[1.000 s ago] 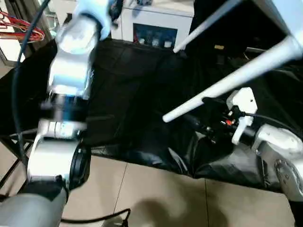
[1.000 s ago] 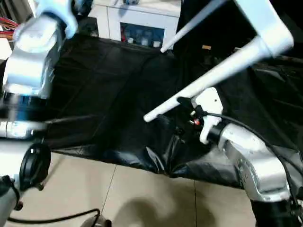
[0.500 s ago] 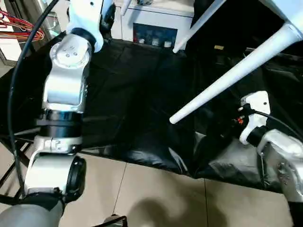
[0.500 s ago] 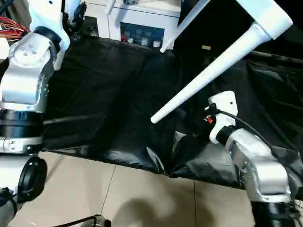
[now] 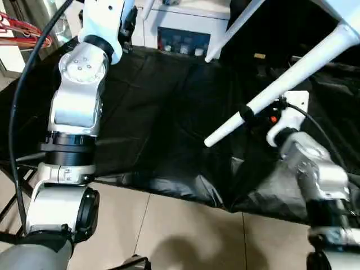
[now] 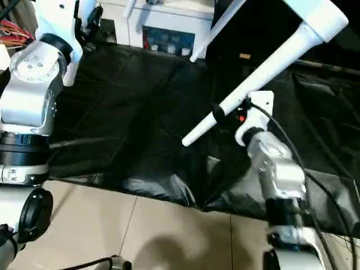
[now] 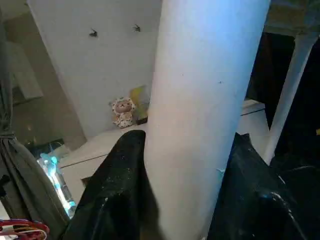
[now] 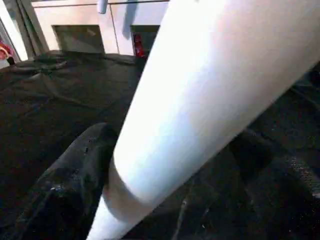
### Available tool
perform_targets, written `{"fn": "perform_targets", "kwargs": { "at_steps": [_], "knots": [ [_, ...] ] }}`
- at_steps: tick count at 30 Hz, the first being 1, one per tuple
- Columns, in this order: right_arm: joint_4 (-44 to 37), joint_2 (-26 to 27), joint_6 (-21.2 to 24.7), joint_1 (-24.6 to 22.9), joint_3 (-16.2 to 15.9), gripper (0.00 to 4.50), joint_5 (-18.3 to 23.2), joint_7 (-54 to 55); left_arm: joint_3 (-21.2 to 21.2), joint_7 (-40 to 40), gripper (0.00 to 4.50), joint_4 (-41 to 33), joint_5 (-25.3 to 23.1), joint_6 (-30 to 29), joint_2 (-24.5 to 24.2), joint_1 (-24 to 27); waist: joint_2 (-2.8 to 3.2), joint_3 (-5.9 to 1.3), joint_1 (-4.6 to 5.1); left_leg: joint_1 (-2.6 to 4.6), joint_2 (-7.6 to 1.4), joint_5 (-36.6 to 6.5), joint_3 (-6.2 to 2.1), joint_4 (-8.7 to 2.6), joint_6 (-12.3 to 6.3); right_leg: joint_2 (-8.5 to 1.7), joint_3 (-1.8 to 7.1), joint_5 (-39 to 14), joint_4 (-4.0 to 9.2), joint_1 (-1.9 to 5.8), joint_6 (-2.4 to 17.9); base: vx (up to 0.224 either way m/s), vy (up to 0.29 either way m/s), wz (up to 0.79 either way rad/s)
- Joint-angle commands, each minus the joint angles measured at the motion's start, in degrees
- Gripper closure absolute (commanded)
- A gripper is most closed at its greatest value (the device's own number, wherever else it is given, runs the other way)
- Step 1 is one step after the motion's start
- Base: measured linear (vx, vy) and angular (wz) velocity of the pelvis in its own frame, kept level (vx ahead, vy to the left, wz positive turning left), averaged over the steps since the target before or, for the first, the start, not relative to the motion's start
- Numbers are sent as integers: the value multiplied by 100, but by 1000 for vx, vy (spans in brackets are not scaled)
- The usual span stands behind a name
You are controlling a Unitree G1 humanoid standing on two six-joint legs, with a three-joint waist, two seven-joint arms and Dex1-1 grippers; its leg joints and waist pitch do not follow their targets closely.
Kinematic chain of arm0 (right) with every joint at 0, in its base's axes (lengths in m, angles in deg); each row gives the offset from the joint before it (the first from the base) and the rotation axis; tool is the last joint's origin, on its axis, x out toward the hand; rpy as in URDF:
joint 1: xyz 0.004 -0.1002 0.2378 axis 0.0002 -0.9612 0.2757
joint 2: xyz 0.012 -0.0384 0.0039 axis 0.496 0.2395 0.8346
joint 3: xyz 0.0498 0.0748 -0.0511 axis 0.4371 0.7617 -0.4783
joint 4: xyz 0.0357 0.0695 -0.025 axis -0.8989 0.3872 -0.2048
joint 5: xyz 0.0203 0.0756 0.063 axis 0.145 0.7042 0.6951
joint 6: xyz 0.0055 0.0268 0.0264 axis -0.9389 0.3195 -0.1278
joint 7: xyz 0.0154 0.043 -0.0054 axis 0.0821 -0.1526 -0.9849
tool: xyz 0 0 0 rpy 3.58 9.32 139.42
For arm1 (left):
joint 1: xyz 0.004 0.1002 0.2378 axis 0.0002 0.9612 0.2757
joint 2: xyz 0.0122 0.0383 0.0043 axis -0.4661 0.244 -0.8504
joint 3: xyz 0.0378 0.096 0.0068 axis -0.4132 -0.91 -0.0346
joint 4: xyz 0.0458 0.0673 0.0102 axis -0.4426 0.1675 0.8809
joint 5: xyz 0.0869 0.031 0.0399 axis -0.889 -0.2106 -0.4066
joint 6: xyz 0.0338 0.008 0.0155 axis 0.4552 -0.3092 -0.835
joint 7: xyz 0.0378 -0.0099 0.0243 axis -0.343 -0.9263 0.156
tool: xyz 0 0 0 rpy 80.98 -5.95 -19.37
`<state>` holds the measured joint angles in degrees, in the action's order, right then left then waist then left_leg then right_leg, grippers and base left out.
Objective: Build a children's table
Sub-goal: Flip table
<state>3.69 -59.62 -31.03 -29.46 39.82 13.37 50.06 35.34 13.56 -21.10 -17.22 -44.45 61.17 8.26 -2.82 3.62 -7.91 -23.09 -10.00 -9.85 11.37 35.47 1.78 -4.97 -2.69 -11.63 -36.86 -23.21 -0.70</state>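
The children's table is held up off the black-covered bench; a corner of its white tabletop (image 5: 344, 7) shows at the upper right. One long white leg (image 5: 292, 70) slants down from that corner toward the middle. My right gripper (image 5: 247, 115) is shut round this leg close to its free end, and in the right wrist view the tube (image 8: 200, 90) lies between the black fingers (image 8: 75, 175). A second leg (image 5: 235, 27) slants behind it. My left arm (image 5: 79, 95) rises at the left. In the left wrist view my left gripper (image 7: 185, 200) is shut on a white leg (image 7: 200, 100).
A black cloth (image 5: 157, 112) covers the bench, bunched at its near edge (image 5: 225, 191). Tiled floor (image 5: 185, 236) lies in front. A white glass-door cabinet (image 5: 185, 34) stands behind, red cables (image 5: 22, 36) hang at the far left, and a plush toy (image 7: 121, 111) sits on a shelf.
Half a second ago my right gripper hung below the near leg, clear of it; now it has risen and shut round the leg near its end. The left arm has hardly moved.
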Motion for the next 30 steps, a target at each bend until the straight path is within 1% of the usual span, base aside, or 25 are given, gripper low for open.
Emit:
{"fn": "perform_targets", "kwargs": {
  "at_steps": [1, 2, 3, 5, 9, 10, 11, 12, 14, 16, 19, 21, 22, 23, 24, 25, 26, 27, 28, 29, 30],
  "knots": [
    [291, 20, -145, 156, 83, 81, 8, -81, -16, -4, 264, -195, 129, -32, 7, 32, -17, -431, 55, 194, -293, -911, -143, -443, 124, -351, 219, -502, 422, 227, 1140, 0, 0, 0],
    [397, 35, -187, 219, 85, 81, 14, -107, -18, -3, 264, -207, 127, -37, 2, 50, -18, -435, 62, 192, -292, -942, -146, -446, 138, -353, 217, -547, 423, 228, 1134, 0, 0, 0],
    [483, 47, -230, 263, 82, 86, 7, -119, -19, 0, 264, -226, 124, -40, -2, 77, -81, -432, 62, 187, -294, -918, -136, -444, 122, -356, 220, -547, 430, 232, 1128, 0, 0, 0],
    [588, 59, -289, 317, 84, 115, -9, -131, -21, 3, 265, -239, 121, -42, -5, 101, -40, -438, 46, 193, -297, -867, -141, -441, 120, -365, 220, -532, 416, 228, 1139, 0, 0, 0],
    [918, 90, -441, 510, 118, 140, -45, -189, -50, 13, 266, -264, 111, -24, -10, 208, -49, -439, 54, 189, -294, -760, -135, -438, 88, -344, 216, -348, 394, 226, 1166, 0, 0, 0],
    [918, 90, -441, 510, 118, 156, -45, -189, -50, 13, 267, -264, 111, -24, -10, 208, -49, -440, 58, 190, -295, -770, -136, -440, 91, -344, 215, -359, 393, 225, 1167, 0, 0, 0],
    [966, 93, -466, 529, 119, 156, -52, -199, -53, 27, 267, -264, 111, -23, 0, 241, -48, -439, 53, 193, -295, -792, -133, -439, 97, -349, 216, -381, 400, 224, 1167, 0, 0, 0],
    [1002, 98, -489, 542, 118, 167, -55, -218, -58, 33, 268, -272, 111, -19, 5, 277, -36, -434, 47, 201, -297, -853, -135, -443, 121, -348, 220, -440, 408, 217, 1151, 0, 0, 0],
    [1052, 104, -524, 563, 116, 178, -57, -259, -69, 43, 270, -281, 106, -14, 10, 335, -46, -433, 54, 199, -301, -903, -140, -451, 155, -346, 217, -463, 411, 220, 1135, 0, 0, 0],
    [1068, 106, -549, 573, 107, 200, -57, -294, -87, 46, 272, -286, 91, -15, 7, 405, -43, -432, 53, 200, -305, -946, -143, -458, 174, -351, 216, -495, 414, 219, 1137, 0, 0, 0],
    [1070, 95, -592, 575, 76, 212, -89, -322, -109, 42, 273, -281, 74, 8, -15, 495, -40, -430, 52, 209, -307, -1013, -144, -463, 201, -349, 220, -543, 422, 208, 1107, 0, 0, 0],
    [1061, 95, -601, 573, 68, 244, -96, -328, -117, 34, 277, -276, 72, 31, -22, 532, -38, -430, 55, 204, -306, -1006, -148, -468, 223, -343, 219, -496, 416, 209, 1102, 0, 0, 0],
    [1049, 96, -604, 569, 65, 255, -96, -329, -125, 27, 278, -273, 72, 47, -26, 559, -38, -430, 55, 204, -306, -1006, -148, -468, 223, -343, 219, -496, 416, 209, 1102, 0, 0, 0],
    [1016, 97, -608, 557, 60, 255, -103, -326, -148, 10, 278, -274, 68, 59, -30, 606, -37, -430, 55, 209, -306, -1016, -149, -469, 231, -344, 218, -482, 414, 207, 1105, 0, 0, 0],
    [923, 99, -589, 511, 46, 271, -110, -313, -177, -14, 278, -279, 68, 69, -26, 688, -44, -430, 56, 203, -305, -1008, -148, -468, 230, -346, 219, -456, 412, 212, 1105, 0, 0, 0],
    [789, 90, -568, 431, 14, 275, -177, -225, -210, -42, 279, -273, 74, 104, -14, 811, -46, -425, 57, 200, -305, -1005, -147, -471, 226, -342, 220, -452, 415, 210, 1098, 0, 0, 0],
    [789, 90, -568, 431, 14, 278, -177, -225, -210, -42, 279, -273, 74, 104, -14, 811, -43, -426, 52, 206, -306, -1006, -148, -473, 229, -342, 219, -458, 415, 209, 1091, 0, 0, 0],
    [688, 73, -534, 331, -39, 281, -289, -103, -229, -89, 279, -220, 112, 184, 12, 914, -57, -430, 50, 201, -304, -956, -148, -469, 226, -344, 220, -419, 407, 216, 1086, 0, 0, 0],
    [653, 74, -525, 295, -53, 281, -325, -55, -237, -115, 279, -197, 131, 210, 21, 948, -51, -432, 47, 204, -305, -927, -145, -470, 226, -337, 221, -383, 407, 209, 1068, 0, 0, 0],
    [653, 74, -525, 295, -53, 285, -325, -55, -237, -115, 280, -197, 131, 210, 21, 948, -39, -431, 48, 219, -304, -987, -143, -476, 245, -330, 220, -425, 412, 192, 1063, 0, 0, 0],
    [509, 105, -469, 172, -71, 287, -423, 146, -306, -181, 281, -122, 125, 308, 29, 1060, -33, -419, 49, 237, -312, -1106, -144, -493, 300, -324, 220, -539, 434, 173, 1031, 0, 0, 0]
  ]
}}
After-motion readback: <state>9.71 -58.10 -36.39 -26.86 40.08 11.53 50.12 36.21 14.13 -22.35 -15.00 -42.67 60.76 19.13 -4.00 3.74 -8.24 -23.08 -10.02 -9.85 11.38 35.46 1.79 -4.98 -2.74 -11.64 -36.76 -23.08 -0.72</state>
